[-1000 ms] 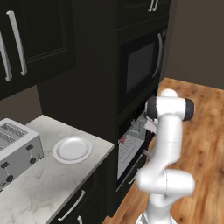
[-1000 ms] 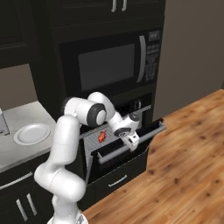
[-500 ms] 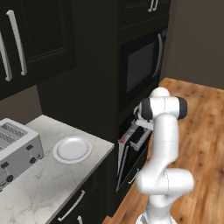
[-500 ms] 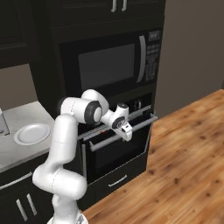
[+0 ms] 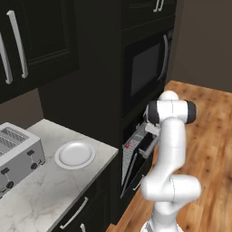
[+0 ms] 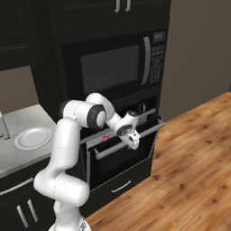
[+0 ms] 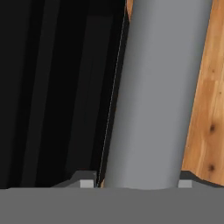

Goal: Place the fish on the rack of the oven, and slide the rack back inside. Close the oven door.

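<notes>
White plate (image 5: 74, 154) beside toaster (image 5: 16, 152)

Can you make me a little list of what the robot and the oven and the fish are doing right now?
gripper: at the oven door's silver handle, fingertips either side of the bar
oven door: nearly shut, a gap left at the top
fish: red, seen through the gap inside the oven
rack: pushed inside
plate: white, bare, on the counter
toaster: left of the plate
</notes>
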You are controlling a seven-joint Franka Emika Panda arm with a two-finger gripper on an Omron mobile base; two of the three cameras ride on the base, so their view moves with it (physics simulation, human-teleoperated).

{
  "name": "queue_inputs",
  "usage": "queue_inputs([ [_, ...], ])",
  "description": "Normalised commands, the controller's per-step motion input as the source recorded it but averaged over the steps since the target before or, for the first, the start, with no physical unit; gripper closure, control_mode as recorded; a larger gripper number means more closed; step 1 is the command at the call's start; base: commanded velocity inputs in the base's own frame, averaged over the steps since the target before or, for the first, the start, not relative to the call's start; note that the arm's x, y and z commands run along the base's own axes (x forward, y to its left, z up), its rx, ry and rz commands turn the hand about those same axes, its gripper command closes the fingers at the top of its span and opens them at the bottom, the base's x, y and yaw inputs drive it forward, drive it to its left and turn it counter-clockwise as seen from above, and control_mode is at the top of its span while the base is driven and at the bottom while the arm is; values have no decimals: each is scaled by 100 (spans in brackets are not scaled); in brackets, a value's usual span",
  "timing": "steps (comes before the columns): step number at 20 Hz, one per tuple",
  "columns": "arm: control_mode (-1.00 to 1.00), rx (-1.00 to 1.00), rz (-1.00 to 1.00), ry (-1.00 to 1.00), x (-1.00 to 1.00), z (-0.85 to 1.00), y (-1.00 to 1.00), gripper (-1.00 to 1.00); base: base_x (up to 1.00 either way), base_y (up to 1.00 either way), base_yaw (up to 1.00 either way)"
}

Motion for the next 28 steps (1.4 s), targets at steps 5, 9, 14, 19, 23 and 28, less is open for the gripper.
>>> queue_inputs([
  [5, -100, 75, 25, 9, 0, 29, 0, -100, 0, 0, 0],
  [9, -100, 72, 27, 1, 3, 48, 9, -100, 0, 0, 0],
  [14, -100, 52, 23, 0, 9, 62, 45, -100, 0, 0, 0],
  [19, -100, 21, 18, 2, 23, 60, 92, -100, 0, 0, 0],
  [23, -100, 15, 19, 4, 29, 61, 100, -100, 0, 0, 0],
  [28, -100, 18, 19, 4, 25, 67, 100, -100, 0, 0, 0],
])
